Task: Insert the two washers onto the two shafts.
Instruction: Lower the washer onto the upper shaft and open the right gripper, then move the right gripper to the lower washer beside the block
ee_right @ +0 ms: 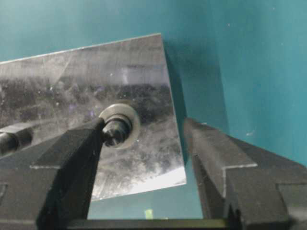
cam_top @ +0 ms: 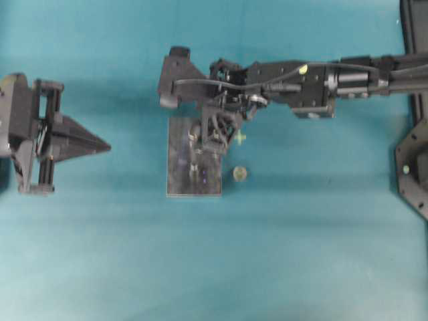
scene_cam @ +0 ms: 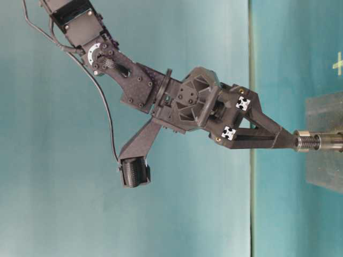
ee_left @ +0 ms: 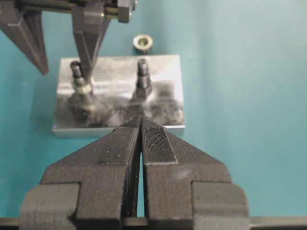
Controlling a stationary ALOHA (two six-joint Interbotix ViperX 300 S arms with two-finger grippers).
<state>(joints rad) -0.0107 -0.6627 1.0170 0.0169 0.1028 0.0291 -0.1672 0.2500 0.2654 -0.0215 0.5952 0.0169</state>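
A silver washer (ee_right: 120,125) rings the dark shaft (ee_right: 116,130) that stands on the metal plate (ee_right: 72,81). From the left wrist view the washer (ee_left: 82,87) sits slightly tilted, partway down the shaft (ee_left: 76,69). My right gripper (ee_right: 145,125) is open above the plate, straddling the shaft. One of its fingers (ee_right: 72,158) touches the washer and shaft; the other hangs off the plate's edge. From table level its tips (scene_cam: 288,140) are right at the washer (scene_cam: 303,141). My left gripper (ee_left: 140,119) is shut on nothing, short of the plate.
A second post (ee_left: 143,76) with a hex base stands on the same plate (cam_top: 194,160). A small round nut (cam_top: 240,174) lies on the teal table beside the plate. My left gripper (cam_top: 100,146) rests well to the left of the plate.
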